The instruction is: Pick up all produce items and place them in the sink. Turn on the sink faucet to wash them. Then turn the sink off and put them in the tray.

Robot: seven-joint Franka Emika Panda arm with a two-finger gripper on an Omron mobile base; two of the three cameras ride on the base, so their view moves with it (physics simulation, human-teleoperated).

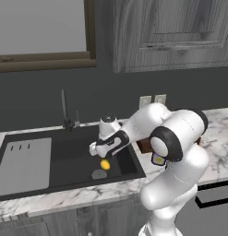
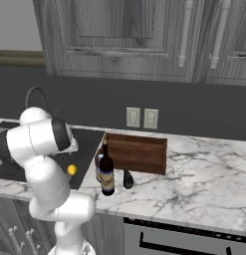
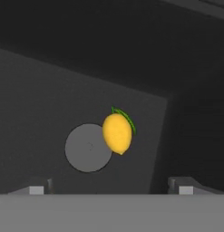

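One produce item is in the sink [image 1: 23,177] so far: we see the lemon [image 3: 117,133] free in the dark basin, right beside the round drain [image 3: 87,147] and overlapping its edge in the hand view, with our gripper [image 1: 96,150] poised above it, jaws spread wide and holding nothing, which reads to us as a drop-off spot for washing. Out on the marble counter [image 2: 204,189], the wooden tray [image 2: 137,152] sits right beside the basin, with the wine bottle [image 2: 106,174] and a small dark green oval item [image 2: 128,180] just in front of it. We'd judge the bottle the main obstacle to reaching that green piece, and the faucet [image 1: 65,110] stands clear at the sink's back edge.
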